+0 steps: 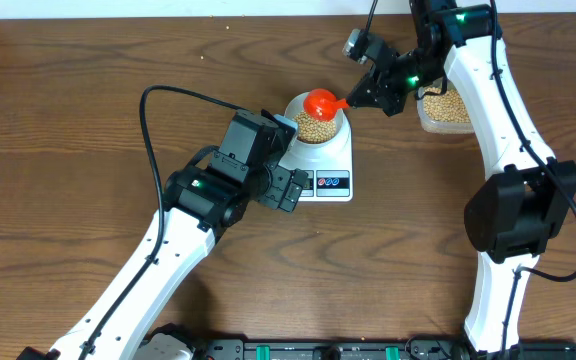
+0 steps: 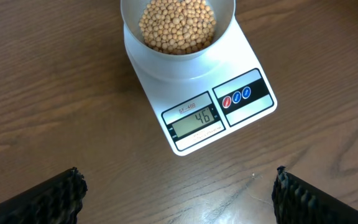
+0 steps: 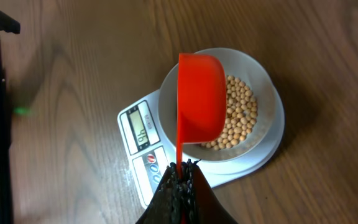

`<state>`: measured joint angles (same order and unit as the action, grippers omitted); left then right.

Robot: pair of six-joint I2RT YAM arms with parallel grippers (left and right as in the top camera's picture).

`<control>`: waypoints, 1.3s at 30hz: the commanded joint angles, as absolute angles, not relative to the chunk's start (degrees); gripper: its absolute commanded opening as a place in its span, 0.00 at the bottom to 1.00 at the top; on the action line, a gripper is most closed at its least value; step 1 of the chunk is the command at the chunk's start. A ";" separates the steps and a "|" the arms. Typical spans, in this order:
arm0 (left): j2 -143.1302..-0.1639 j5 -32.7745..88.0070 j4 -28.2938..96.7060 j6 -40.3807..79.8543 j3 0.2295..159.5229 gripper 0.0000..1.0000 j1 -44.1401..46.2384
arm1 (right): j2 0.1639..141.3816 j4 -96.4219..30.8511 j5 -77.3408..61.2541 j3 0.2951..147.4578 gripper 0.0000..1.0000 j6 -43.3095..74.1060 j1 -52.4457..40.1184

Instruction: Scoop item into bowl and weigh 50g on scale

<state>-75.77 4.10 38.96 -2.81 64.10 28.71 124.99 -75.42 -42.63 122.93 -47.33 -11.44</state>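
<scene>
Beans (image 2: 178, 25), small, round and tan, sit heaped in the white bowl (image 2: 225, 28) on the flat white scale (image 2: 154, 93). Display shows 46, so I'd guess a few more are needed. Right fingers (image 3: 173, 193) pinch the handle of a glossy orange plastic scoop (image 3: 201, 93), apparently tipped over the bowl to pour. Left fingers (image 2: 48, 196) are spread wide and empty above the wood-grain surface (image 2: 55, 93), facing the readout.

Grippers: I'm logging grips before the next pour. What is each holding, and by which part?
The right gripper pinches the red scoop by the end of its thin handle. The left gripper is open, holding nothing.
</scene>
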 commanded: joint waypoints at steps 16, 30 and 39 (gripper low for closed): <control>-76.20 3.40 39.03 -2.70 64.07 0.98 28.51 | 123.20 -74.17 -38.92 124.22 0.01 -48.05 -12.05; -76.20 3.40 39.03 -2.70 64.07 0.98 28.51 | 123.20 -74.76 -38.92 124.22 0.01 -48.40 -12.08; -76.20 3.40 39.03 -2.70 64.07 0.98 28.51 | 123.20 -74.37 -38.44 124.22 0.01 -49.41 -12.08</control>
<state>-75.77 4.12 38.96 -2.81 64.10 28.71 124.99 -74.32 -38.54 122.93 -48.21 -11.57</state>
